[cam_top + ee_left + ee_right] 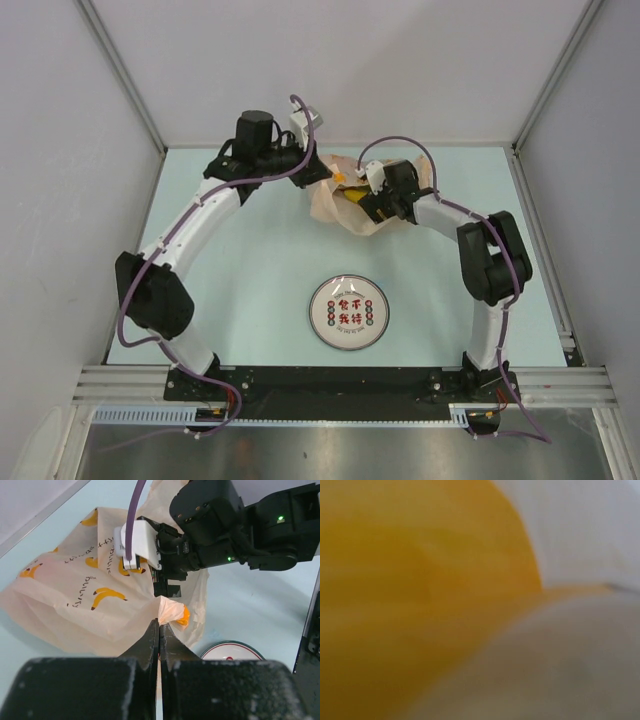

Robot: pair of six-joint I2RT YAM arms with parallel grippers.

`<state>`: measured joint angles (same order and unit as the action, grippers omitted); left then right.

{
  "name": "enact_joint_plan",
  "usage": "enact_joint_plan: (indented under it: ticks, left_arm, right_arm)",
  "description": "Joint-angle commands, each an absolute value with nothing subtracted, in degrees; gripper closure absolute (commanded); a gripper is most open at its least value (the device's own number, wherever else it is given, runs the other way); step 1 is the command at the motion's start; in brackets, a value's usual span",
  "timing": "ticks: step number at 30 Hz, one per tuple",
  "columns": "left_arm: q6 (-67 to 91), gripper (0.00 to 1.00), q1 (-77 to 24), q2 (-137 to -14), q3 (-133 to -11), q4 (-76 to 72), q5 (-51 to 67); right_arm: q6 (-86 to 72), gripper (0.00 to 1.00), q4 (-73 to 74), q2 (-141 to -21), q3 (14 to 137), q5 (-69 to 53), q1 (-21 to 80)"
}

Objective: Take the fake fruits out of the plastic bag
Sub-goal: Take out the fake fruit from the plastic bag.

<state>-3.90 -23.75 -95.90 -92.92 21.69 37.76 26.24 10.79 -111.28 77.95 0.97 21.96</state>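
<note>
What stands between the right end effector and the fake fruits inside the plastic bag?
Nothing visible. The right end effector is down in the mouth of the thin pale-orange plastic bag, pinched by the shut left end effector; the right wrist view is filled by blurred yellow and whitish surfaces.

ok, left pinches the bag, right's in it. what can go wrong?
The left gripper is shut on just a thin fold of the plastic bag; a pull could slip or tear it.
The right wrist view is all yellow and whitish blur, so the right gripper may close on film too and drag the bag.
</note>
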Motion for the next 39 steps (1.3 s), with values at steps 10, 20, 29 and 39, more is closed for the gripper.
enact_joint_plan:
  ticks: [10,20,29,39]
  left_arm:
    - [-1.5,1.0,-23.8,-94.9,-90.9,19.3,39.5]
    - [-1.0,1.0,-24.0,-95.4,-90.5,19.3,39.3]
    - [-3.2,1.0,-23.1,-109.9,-112.8,15.4,32.4]
    - [-0.9,1.0,-25.6,-106.4,-102.0,16.3,38.1]
  right_arm:
    - [34.2,0.31,6.1,-115.6,79.9,8.3,20.5]
    - [35.6,0.64,4.8,-110.8,79.9,5.1,17.0]
    - [38.9,0.72,-6.6,-117.0,89.9,6.0,10.9]
    - [25.6,0.75,10.0,-95.2,80.8,-17.8,11.7]
